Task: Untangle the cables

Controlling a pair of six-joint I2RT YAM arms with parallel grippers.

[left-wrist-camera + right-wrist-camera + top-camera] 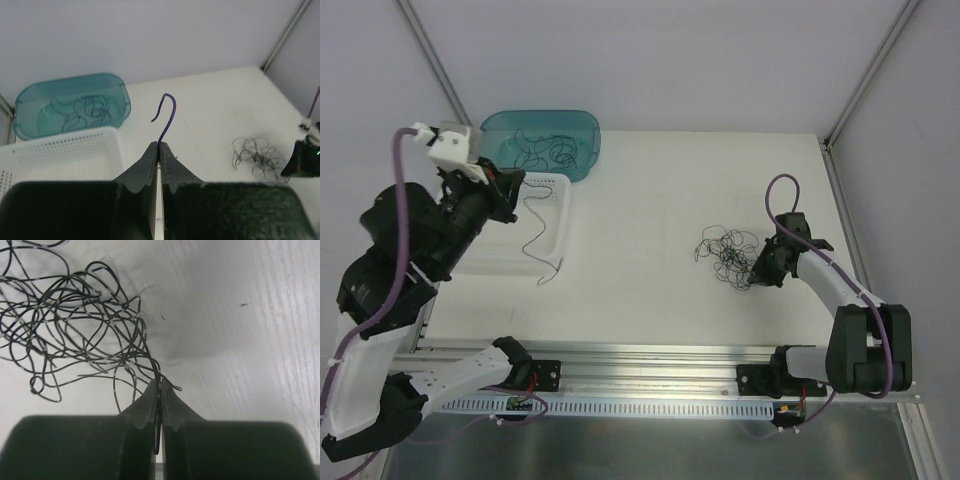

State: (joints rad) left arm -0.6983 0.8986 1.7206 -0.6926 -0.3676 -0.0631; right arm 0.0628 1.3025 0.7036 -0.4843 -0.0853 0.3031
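My left gripper (520,181) is shut on a single thin dark cable (538,226) and holds it above the white basket (500,250). The cable hangs down past the basket's front rim to the table. In the left wrist view it curls up like a hook (167,114) from the closed fingertips (159,146). A tangle of thin dark cables (726,254) lies on the table at the right. My right gripper (761,270) is at its right edge, shut on one strand (159,371) of the tangle (70,325).
A teal bin (590,140) at the back left holds several loose cables (548,150), also seen in the left wrist view (85,110). The white basket (60,155) stands in front of it. The table's frame posts rise at both back corners.
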